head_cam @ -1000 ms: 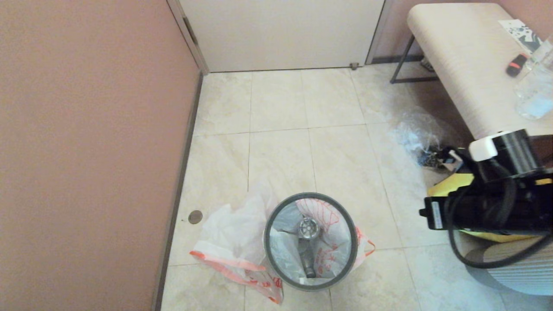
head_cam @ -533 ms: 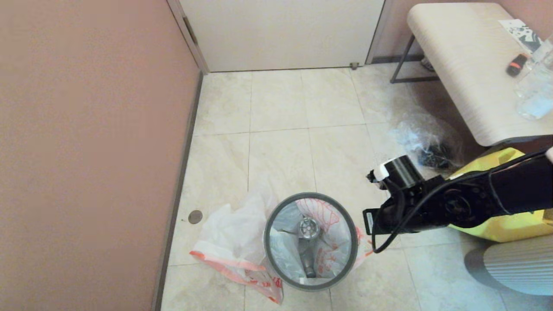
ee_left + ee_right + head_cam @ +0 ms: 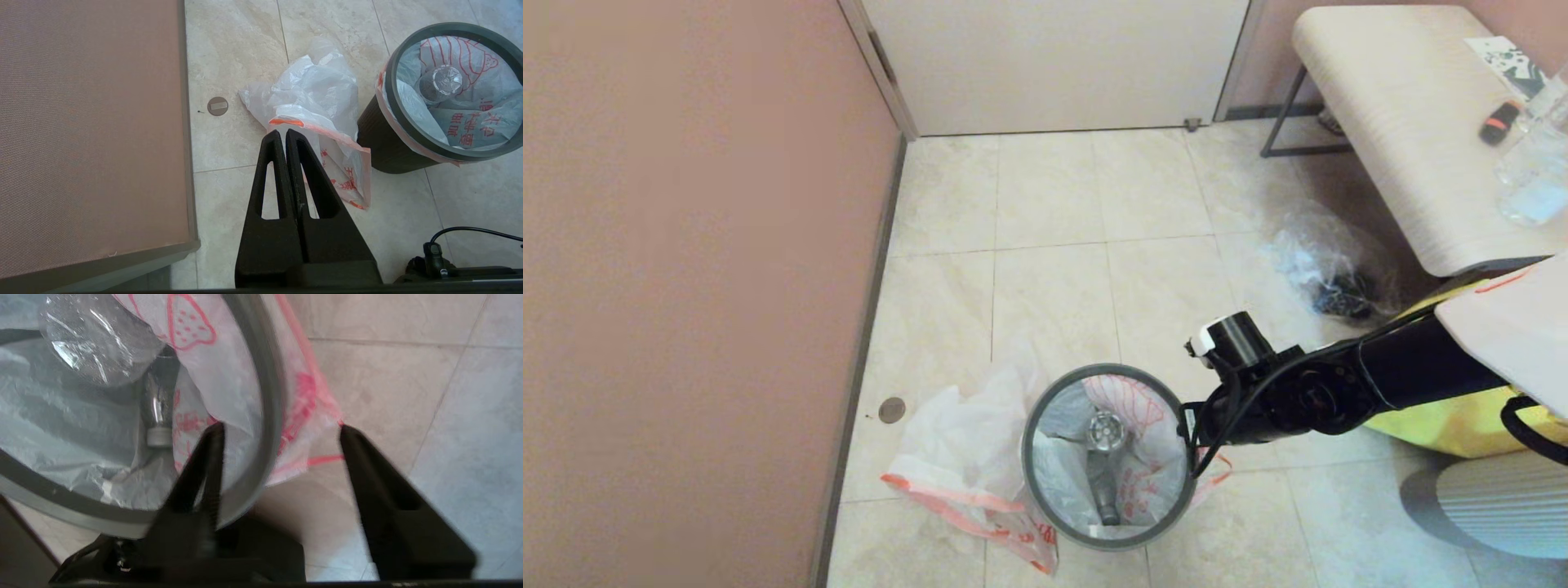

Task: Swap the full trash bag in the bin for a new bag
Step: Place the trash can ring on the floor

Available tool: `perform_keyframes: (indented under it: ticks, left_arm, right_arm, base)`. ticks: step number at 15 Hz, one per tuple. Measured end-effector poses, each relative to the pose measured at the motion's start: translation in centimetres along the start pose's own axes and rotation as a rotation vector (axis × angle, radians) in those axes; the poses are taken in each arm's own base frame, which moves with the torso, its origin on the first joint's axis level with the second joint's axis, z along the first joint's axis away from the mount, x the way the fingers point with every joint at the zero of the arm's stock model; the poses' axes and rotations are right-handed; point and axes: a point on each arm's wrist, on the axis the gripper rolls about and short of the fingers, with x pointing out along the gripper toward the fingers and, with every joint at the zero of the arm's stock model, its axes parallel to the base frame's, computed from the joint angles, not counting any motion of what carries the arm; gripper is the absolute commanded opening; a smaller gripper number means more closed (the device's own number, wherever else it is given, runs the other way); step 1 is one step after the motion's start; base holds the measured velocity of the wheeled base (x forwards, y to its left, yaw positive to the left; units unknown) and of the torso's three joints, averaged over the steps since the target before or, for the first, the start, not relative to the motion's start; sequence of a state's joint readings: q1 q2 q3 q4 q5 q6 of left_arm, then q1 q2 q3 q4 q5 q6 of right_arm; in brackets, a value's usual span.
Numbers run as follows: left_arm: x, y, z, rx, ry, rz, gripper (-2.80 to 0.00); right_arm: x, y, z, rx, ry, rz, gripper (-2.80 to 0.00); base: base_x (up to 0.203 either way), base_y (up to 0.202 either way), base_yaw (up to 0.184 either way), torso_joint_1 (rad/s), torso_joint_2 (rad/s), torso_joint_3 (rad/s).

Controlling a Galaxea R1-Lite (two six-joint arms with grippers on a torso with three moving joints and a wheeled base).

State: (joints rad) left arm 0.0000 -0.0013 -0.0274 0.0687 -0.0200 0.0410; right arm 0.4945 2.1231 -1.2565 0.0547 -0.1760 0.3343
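Tiled floor (image 3: 1160,212): bin (image 3: 1108,535) upright, mouth up.

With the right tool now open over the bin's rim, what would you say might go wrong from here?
1. The right tool straddles the grey hoop on the bin; closing here may grab the hoop rather than only the bag's edge.
2. The thin bag, weighted by a plastic bottle, might tear if pulled by one side.
3. The small bin could tip when tugged sideways; the left tool is shut and away, not steadying it.
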Motion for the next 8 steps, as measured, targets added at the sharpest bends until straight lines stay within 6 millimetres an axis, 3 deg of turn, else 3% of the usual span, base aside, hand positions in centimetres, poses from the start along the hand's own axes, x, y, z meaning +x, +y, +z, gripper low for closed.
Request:
perform_keyframes:
  ticks: [3, 4, 8]
  left_arm:
    - [0.0, 0.0, 0.0, 0.0, 0.0, 0.0, -2.8]
    - [0.0, 0.0, 0.0, 0.0, 0.0, 0.0, -2.8]
    - [0.0, 0.0, 0.0, 0.0, 0.0, 0.0, -2.8]
  right_arm:
    - [1.2, 0.4, 0.4, 0.0, -0.002, 0.0, 0.0]
    - [1.5, 0.5, 0.5, -0.002, -0.004, -0.002, -2.8]
    - [2.7, 0.9, 0.9, -0.013, -0.009, -0.007, -2.8]
  base:
    - [0.0, 0.0, 0.0, 0.0, 0.0, 0.0]
    - [0.0, 0.0, 0.0, 0.0, 0.0, 0.0]
    - [0.0, 0.0, 0.0, 0.0, 0.0, 0.0]
